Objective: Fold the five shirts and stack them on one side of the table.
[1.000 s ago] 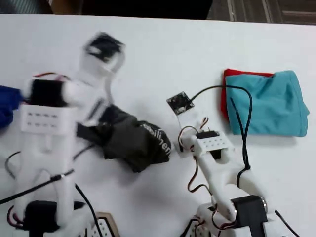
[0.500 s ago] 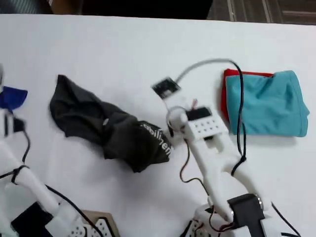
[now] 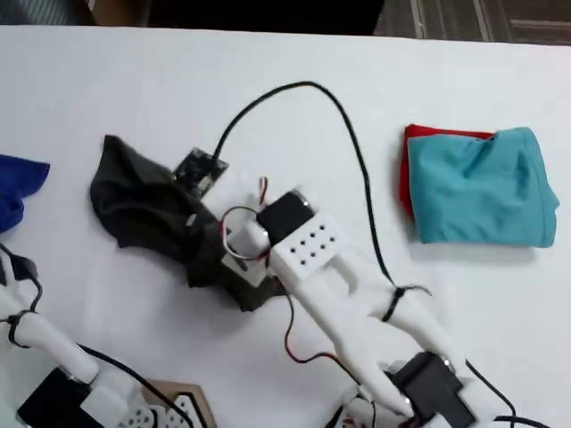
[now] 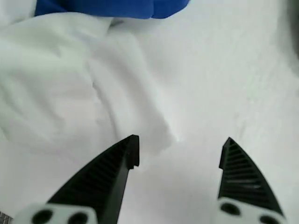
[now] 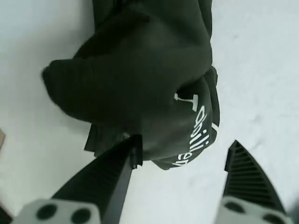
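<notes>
far to the left of the black shirt, a blue shirt lies bunched at the edge of the tabletop. the left gripper hangs on that same side of the black shirt, jaws apart and empty, with the blue shirt just beyond it. the black shirt is crumpled and not yet folded. the right gripper hovers directly over its printed end, jaws apart, holding nothing. well to the right of the black shirt, a teal shirt lies folded on a red shirt.

the step in hand looks like taking hold of the black shirt to spread it. it would go best to come down on one hem or corner, not the thick middle, so the jaws pinch little cloth and it draws flat.
</notes>
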### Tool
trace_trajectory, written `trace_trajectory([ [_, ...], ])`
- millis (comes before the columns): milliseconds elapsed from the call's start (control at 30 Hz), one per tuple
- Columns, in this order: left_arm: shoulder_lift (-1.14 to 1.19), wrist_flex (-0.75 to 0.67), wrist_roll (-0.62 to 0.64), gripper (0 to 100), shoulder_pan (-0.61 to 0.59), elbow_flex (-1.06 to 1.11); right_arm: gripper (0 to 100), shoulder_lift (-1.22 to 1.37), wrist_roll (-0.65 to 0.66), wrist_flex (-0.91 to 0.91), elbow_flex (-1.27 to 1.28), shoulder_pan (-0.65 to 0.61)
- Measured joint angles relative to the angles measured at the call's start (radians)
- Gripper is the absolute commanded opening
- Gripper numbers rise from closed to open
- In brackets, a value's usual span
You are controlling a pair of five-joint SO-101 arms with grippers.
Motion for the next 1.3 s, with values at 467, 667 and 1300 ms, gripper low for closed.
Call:
trace_trajectory([
  [467, 0.002, 0.055, 0.000, 29, 0.038, 0.000, 29.3, 0.097, 0.264, -0.018, 0.138, -0.132],
  [667, 0.003, 0.064, 0.000, 29, 0.025, 0.006, 29.2, -0.166, 0.305, 0.063, 0.020, -0.040],
  [1300, 0.003, 0.095, 0.160, 29, 0.749, 0.077, 29.3, -0.287, 0.241, -0.250, 0.301, 0.603],
])
